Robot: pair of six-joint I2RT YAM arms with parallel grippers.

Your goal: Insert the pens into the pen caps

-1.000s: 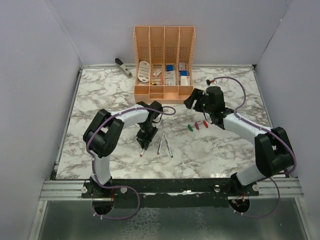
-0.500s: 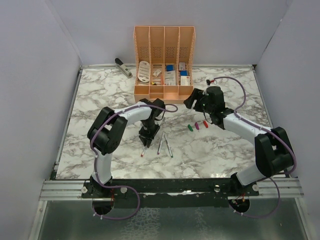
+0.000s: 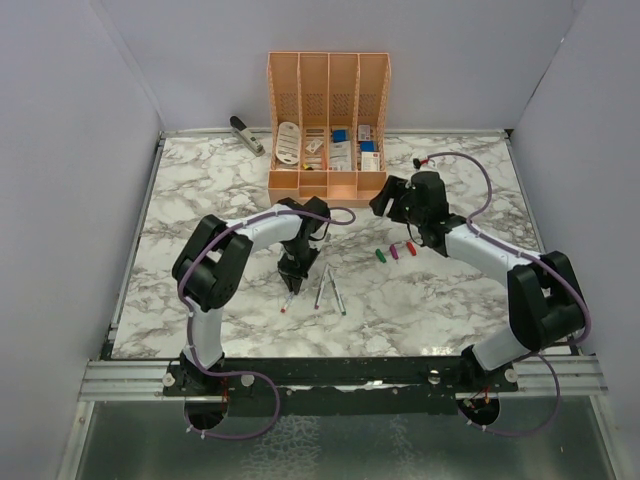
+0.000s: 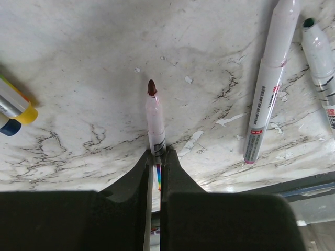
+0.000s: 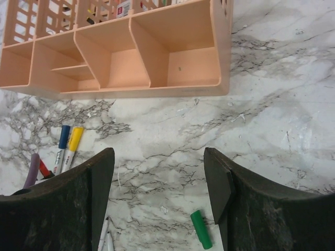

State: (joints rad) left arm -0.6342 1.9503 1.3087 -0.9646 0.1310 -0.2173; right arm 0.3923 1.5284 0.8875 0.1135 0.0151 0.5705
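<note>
1. The left jaws are pinched shut on the middle of a red-tipped pen (image 4: 155, 119). Its tip points toward the far edge of the bench (image 3: 190, 190), left of the middle. I cannot tell whether the tip touches the surface.
2. Just to the right of that pen, two more lie flat and close together, both uncapped: a green-tipped pen (image 4: 320, 52) and a second pen (image 4: 268, 86) between it and the held one.
3. The green cap (image 3: 380, 255), purple cap (image 3: 394, 252) and red cap (image 3: 410, 247) lie in a short row right of the bench's middle, apart from the pens.
4. The right jaws are spread wide with nothing between them. They hang over bare marble between that row and the peach organiser (image 5: 172, 65). In the right wrist view, the green cap lies just beside one finger.
5. A yellow-capped pen (image 5: 75, 140) and a blue-capped pen (image 5: 64, 138) lie side by side near the organiser's front.
6. The organiser stands at the middle of the far edge, and a stapler (image 3: 245, 134) lies toward the far left corner.
</note>
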